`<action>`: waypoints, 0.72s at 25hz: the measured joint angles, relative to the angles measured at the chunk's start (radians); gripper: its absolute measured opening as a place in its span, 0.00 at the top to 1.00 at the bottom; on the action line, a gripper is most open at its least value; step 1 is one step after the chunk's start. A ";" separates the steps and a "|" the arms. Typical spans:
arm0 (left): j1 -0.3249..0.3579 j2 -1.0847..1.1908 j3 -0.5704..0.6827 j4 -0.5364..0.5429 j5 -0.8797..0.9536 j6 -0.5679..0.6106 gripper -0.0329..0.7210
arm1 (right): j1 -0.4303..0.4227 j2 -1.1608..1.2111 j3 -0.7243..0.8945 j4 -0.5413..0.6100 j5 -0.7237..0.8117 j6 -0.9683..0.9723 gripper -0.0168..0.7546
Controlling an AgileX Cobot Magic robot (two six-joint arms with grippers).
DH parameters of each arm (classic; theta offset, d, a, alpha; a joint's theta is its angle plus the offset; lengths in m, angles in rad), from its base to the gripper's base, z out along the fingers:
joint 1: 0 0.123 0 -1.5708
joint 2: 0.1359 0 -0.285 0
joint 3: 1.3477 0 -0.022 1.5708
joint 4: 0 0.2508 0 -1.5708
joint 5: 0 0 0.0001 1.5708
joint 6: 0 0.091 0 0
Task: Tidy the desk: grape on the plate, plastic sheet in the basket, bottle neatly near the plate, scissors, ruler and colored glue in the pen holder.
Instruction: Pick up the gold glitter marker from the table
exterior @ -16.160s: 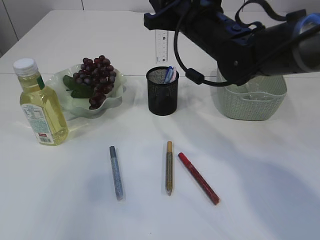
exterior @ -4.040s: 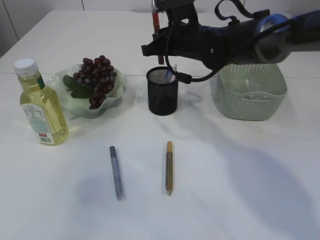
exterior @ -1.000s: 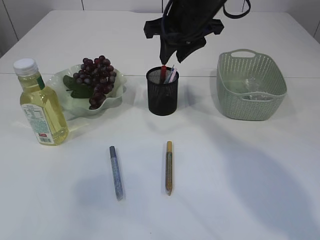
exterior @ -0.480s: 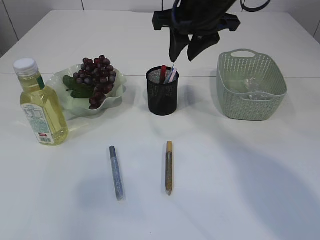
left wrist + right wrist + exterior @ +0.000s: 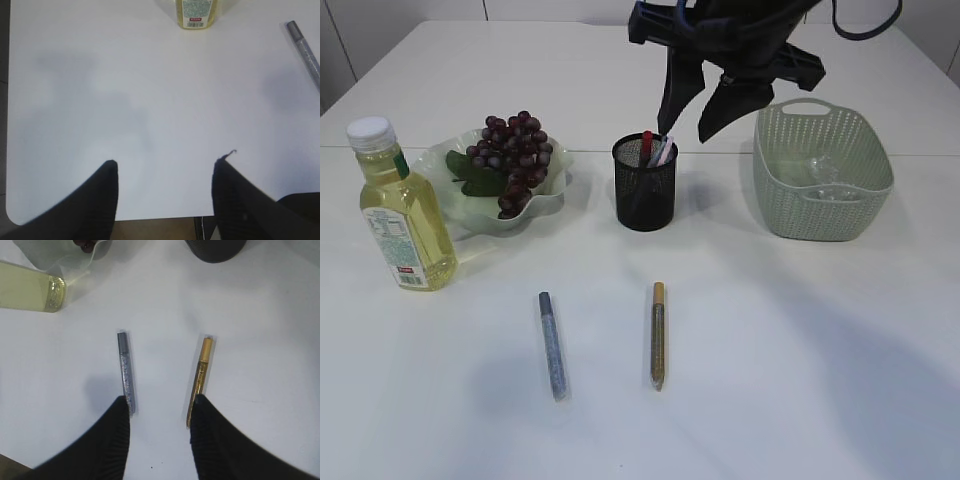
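On the desk: 2 loose glue pens (image 5: 552,345), 1 bottle (image 5: 399,208), 1 plate (image 5: 548,201), 1 pen holder (image 5: 644,190), 1 basket (image 5: 820,200).

Surface: white table (image 5: 800,380)
Left: bottle (image 5: 403,208), plate (image 5: 548,200)
Middle: pen holder (image 5: 645,187)
Right: basket (image 5: 822,190)
Front: silver glue stick (image 5: 552,345), gold glue stick (image 5: 658,335), apart, roughly parallel

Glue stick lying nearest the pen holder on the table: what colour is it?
Gold; the glue stick shows best in the right wrist view.
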 joint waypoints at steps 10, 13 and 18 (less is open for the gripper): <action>0.000 0.051 0.000 -0.027 0.000 -0.003 0.38 | 0.057 0.086 0.009 -0.050 0.000 0.108 0.55; 0.000 0.051 0.000 -0.028 0.000 -0.003 0.38 | 0.093 0.126 0.009 -0.070 0.000 0.123 0.55; 0.000 0.051 0.000 -0.028 0.000 -0.003 0.38 | 0.104 0.213 0.009 -0.070 -0.002 0.136 0.55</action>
